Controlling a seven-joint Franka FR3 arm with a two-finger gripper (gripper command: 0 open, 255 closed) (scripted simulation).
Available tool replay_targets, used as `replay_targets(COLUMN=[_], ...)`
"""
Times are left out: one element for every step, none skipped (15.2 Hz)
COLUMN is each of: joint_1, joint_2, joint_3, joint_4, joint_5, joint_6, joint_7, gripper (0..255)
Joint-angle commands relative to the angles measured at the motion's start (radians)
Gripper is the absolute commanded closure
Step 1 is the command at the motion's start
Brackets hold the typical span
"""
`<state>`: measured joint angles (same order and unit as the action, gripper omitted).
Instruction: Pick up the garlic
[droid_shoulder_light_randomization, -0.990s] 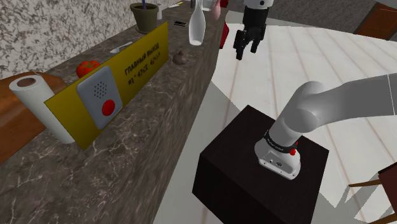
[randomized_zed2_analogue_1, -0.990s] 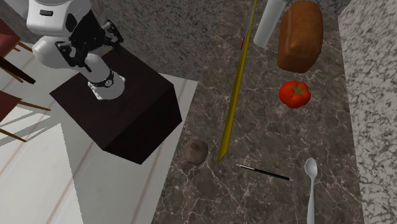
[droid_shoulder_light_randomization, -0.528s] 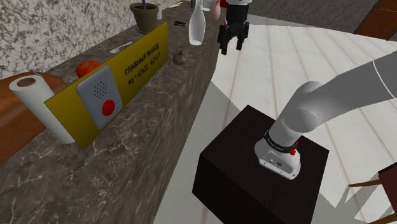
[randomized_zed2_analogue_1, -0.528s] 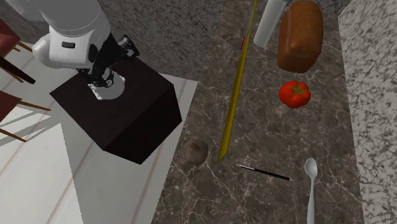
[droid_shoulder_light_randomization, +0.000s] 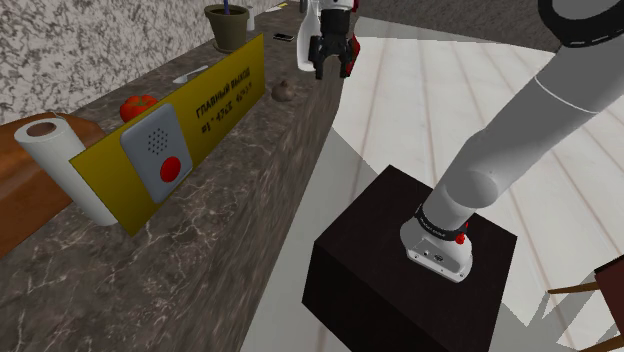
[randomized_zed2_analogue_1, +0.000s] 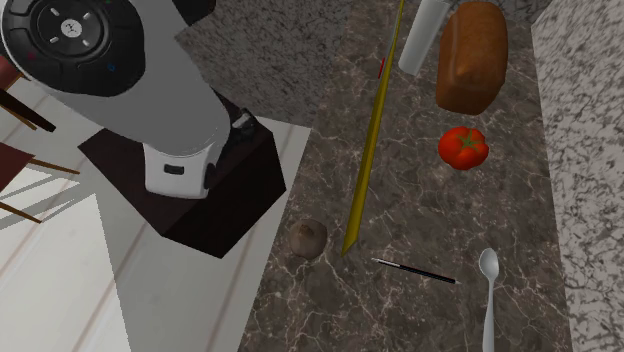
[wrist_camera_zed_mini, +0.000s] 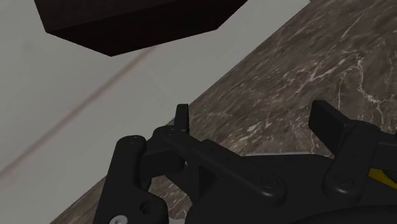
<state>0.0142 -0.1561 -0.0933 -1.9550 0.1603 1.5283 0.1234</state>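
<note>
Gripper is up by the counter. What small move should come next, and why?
Probably ease the gripper toward the shoulder view's left and lower, over the garlic. It hangs at the edge of the counter, beside the garlic, not over it, jaws open and empty.

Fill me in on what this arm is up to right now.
The white robot arm is going after the small brownish round garlic bulb. The bulb lies on the dark marbled counter near its edge, close to the end of the yellow sign board. The black two-finger gripper hangs in the air over the counter's edge, to the shoulder view's right of the garlic, with its fingers open and empty. Nothing has been grasped yet.
</note>
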Motion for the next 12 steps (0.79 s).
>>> replay_targets(joint_1=[-0.005, -0.009, -0.014, -0.019, -0.026, -0.033, -0.042, -0.051, -0.062, -0.073, -0.086, -0.100], joint_2=[0.105, 0.156, 0.208, 0.260, 0.313, 0.366, 0.421, 0.477, 0.534, 0.593, 0.655, 0.720], joint_3=[-0.015, -0.020, -0.025, -0.029, -0.032, -0.034, -0.035, -0.035, -0.034, -0.031, -0.027, -0.022], joint_4=[0.096, 0.144, 0.193, 0.244, 0.298, 0.354, 0.412, 0.474, 0.540, 0.609, 0.685, 0.767], joint_5=[0.038, 0.058, 0.078, 0.098, 0.119, 0.140, 0.161, 0.182, 0.204, 0.225, 0.246, 0.268], joint_6=[-0.025, -0.038, -0.053, -0.069, -0.087, -0.107, -0.128, -0.151, -0.176, -0.203, -0.232, -0.264], joint_7=[-0.012, -0.017, -0.021, -0.024, -0.027, -0.028, -0.028, -0.026, -0.023, -0.017, -0.009, 0.002], gripper=[0, 0, 0, 0, 0, 0, 0, 0, 0, 0, 0, 0])
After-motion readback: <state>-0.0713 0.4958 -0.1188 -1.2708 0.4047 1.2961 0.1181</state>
